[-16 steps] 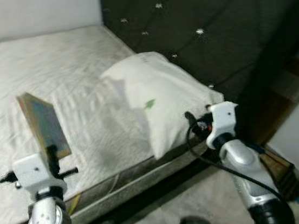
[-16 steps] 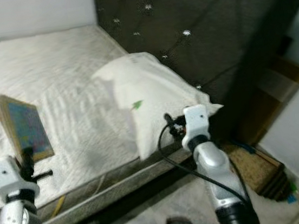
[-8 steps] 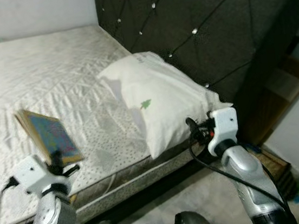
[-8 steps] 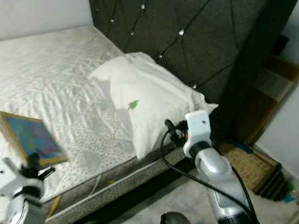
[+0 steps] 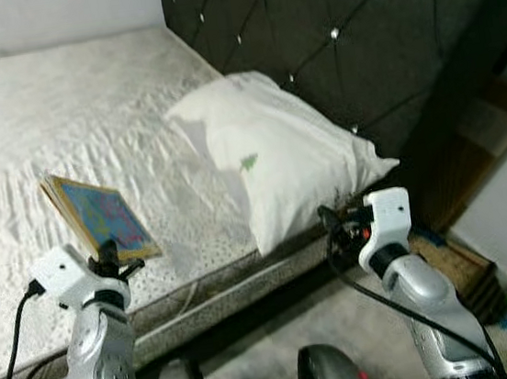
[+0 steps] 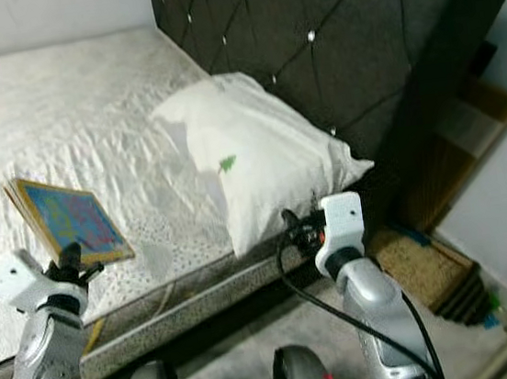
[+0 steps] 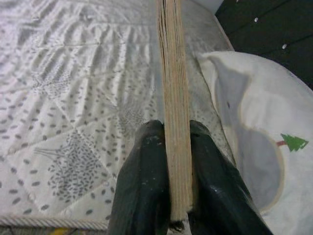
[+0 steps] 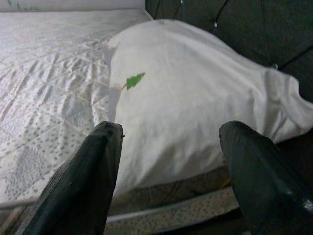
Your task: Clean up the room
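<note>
A thin book [image 5: 101, 217] with a blue patterned cover and tan page edges is held tilted above the near edge of the bed [image 5: 59, 112]. My left gripper [image 7: 171, 176] is shut on the book's lower edge, one black finger [image 7: 144, 186] on each side. A white pillow [image 5: 272, 155] with a small green tree print lies by the dark tufted headboard [image 5: 344, 21]. My right gripper [image 8: 168, 166] hovers open at the bed's side, its fingers [image 8: 80, 181] spread wide and pointing at the pillow [image 8: 195, 107], apart from it.
The white quilted bedspread [image 6: 58, 102] covers the mattress. A brown nightstand or shelf [image 5: 471, 264] stands on the right beside the headboard. Grey floor [image 5: 258, 374] lies below the bed edge, with my body parts low in view.
The camera has shifted. My left arm has lowered and tilted the book closer to the mattress edge. The right gripper stays near the pillow's corner.
</note>
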Controlling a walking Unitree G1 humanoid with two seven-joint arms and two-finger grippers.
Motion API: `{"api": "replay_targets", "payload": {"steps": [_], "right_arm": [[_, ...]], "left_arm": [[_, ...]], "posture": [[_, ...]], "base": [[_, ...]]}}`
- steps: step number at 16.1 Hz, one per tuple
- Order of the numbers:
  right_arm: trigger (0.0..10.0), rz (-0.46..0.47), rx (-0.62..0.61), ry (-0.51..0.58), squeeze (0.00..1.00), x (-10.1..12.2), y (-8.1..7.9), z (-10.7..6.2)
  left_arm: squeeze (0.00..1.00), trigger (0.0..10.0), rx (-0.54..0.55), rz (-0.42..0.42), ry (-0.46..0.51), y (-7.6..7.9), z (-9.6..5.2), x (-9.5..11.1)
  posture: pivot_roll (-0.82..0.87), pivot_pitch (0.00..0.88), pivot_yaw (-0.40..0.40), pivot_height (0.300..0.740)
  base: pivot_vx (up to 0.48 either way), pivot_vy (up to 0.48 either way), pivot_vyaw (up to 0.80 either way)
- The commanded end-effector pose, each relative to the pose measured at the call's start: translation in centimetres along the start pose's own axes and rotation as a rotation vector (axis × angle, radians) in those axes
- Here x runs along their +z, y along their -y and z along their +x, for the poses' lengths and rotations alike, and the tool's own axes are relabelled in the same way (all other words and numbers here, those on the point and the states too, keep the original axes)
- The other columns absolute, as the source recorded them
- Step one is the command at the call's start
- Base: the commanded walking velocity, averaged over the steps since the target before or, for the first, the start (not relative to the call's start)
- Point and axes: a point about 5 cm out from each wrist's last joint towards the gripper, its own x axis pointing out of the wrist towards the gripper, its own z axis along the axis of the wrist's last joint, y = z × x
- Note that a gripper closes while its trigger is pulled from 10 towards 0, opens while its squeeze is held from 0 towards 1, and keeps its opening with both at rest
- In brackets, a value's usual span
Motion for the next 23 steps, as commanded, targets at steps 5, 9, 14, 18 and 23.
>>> {"api": "replay_targets", "payload": {"steps": [5,9,14,18,23], "right_arm": [[10.0,-0.001,-0.001,0.013,0.00,0.70,0.16,0.01],[10.0,-0.012,0.011,0.017,0.00,0.83,0.13,0.12],[10.0,-0.026,0.032,0.022,0.00,0.95,0.00,0.16],[10.0,-0.027,0.061,0.030,0.00,1.07,-0.20,0.12],[10.0,-0.030,0.038,0.028,0.00,1.19,0.06,0.38]], "left_arm": [[0.00,10.0,-0.032,-0.064,0.047,1.00,0.30,0.61],[0.00,10.0,-0.033,-0.066,0.055,1.02,0.49,0.81],[0.00,10.0,-0.030,-0.071,0.050,0.98,0.38,0.53],[0.00,10.0,-0.033,-0.074,0.048,1.06,0.46,0.41],[0.00,10.0,-0.024,-0.072,0.049,0.92,0.84,0.51]], "posture": [[-0.05,0.042,-0.069,0.618],[-0.05,0.038,-0.075,0.618],[-0.05,0.039,-0.076,0.618],[-0.06,0.041,-0.076,0.618],[-0.06,0.052,-0.079,0.618]], "base": [[0.050,0.000,0.00],[0.285,0.000,0.00],[0.293,0.000,0.23],[0.294,0.000,0.72],[0.392,0.000,0.15]]}}
